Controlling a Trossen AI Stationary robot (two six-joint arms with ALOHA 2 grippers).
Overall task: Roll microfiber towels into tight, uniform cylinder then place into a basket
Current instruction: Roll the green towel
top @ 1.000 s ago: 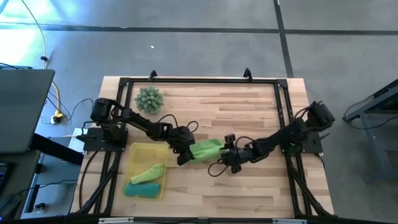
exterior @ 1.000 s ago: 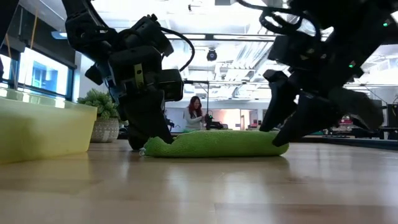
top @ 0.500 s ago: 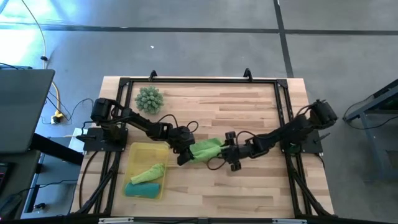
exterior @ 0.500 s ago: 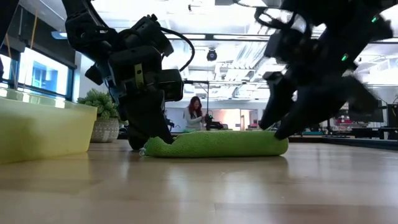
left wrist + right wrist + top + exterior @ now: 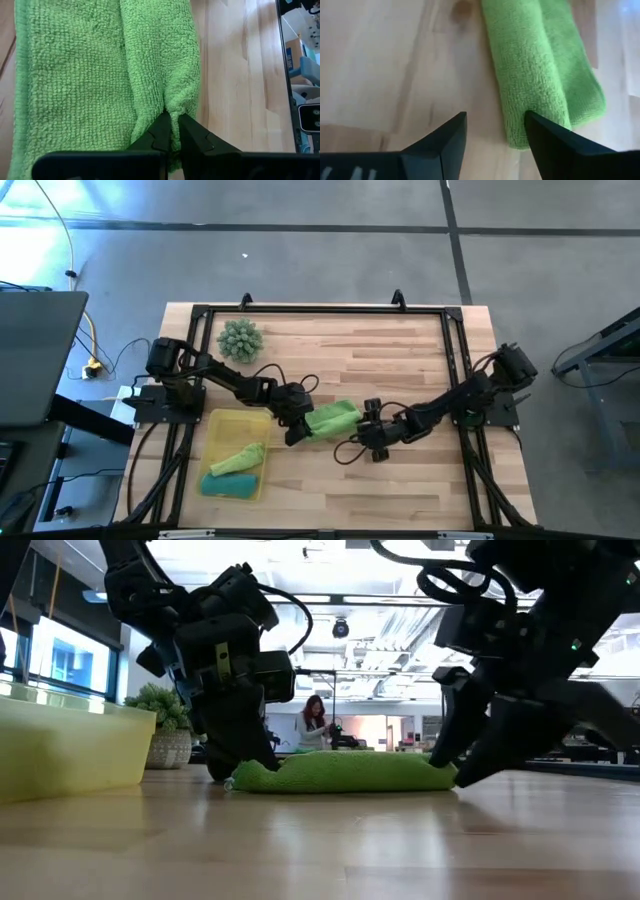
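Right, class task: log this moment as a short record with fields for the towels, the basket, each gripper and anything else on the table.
towel on table: lime towel, partly rolled, lying between the two grippers
left gripper: shut on the lime towel's edge
right gripper: open, at the towel's other end, not gripping
basket: holds a green towel and a teal towel
other: spiky ball near the table's far left corner

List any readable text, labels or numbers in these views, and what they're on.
None can be read.
Lime green towel, basket, table: no print shows.
Left gripper, right gripper: no markings show.
Room behind, low view: any signs too small and blurred.
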